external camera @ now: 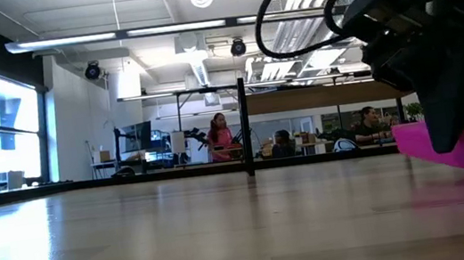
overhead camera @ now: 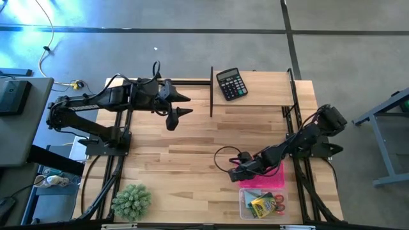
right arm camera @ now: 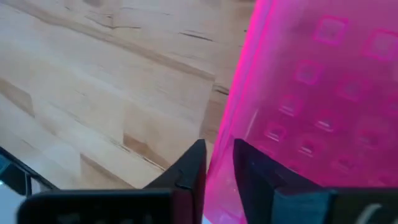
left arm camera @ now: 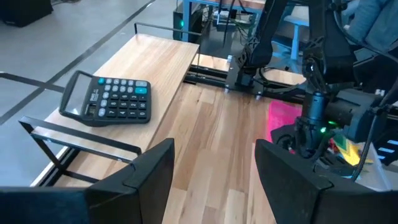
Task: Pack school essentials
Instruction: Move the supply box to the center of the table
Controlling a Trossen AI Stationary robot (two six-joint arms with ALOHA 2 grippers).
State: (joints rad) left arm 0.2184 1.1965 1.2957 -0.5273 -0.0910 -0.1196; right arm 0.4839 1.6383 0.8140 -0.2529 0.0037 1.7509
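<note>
The right gripper (right arm camera: 217,165) pinched the pink lid's (right arm camera: 311,93) edge between nearly closed jaws, just beside the clear supply box (overhead camera: 262,203), while the left gripper (overhead camera: 182,105) hung partly open near the calculator (overhead camera: 231,84).

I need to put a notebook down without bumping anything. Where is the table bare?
Bare: the wide middle between the calculator, plant and right gripper. Crowded: the corner with the pink lid and clear box.

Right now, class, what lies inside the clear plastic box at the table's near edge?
Inside the clear plastic box a yellow-green packet and red-handled scissors show. The flat pink plastic lid, held by the right pincer, hides none of it; anything beneath those items stays hidden.
</note>
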